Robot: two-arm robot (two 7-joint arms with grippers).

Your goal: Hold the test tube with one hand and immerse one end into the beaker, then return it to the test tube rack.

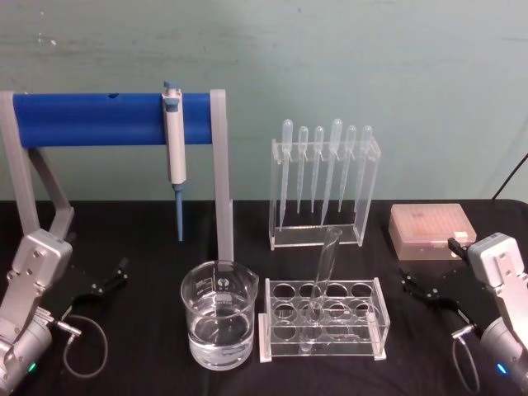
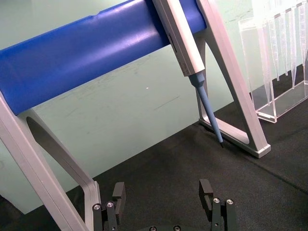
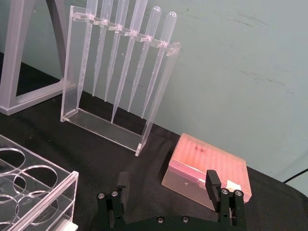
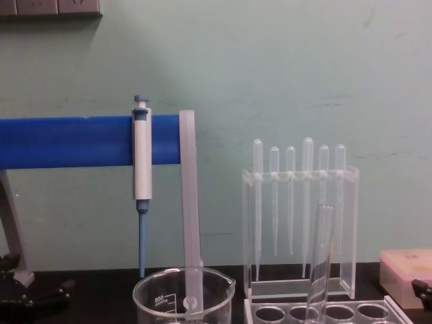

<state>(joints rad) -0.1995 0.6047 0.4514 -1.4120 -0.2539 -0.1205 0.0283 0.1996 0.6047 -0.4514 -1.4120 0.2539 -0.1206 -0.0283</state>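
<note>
1 test tube [image 1: 324, 272], 1 beaker [image 1: 198, 299], 6 pipettes [image 1: 336, 165], 1 micropipette [image 1: 174, 148], 1 box [image 1: 429, 231] — 1 tube rack [image 1: 381, 312], 1 pipette stand [image 1: 318, 238].

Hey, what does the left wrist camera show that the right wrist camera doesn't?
Left wrist, not right: the blue bar, the hanging micropipette, and the left gripper with fingers open. Right wrist, not left: the pink box, a corner of the test tube rack, and the right gripper, fingers open. Both: the pipette rack, the grey stand leg, the black tabletop.
</note>
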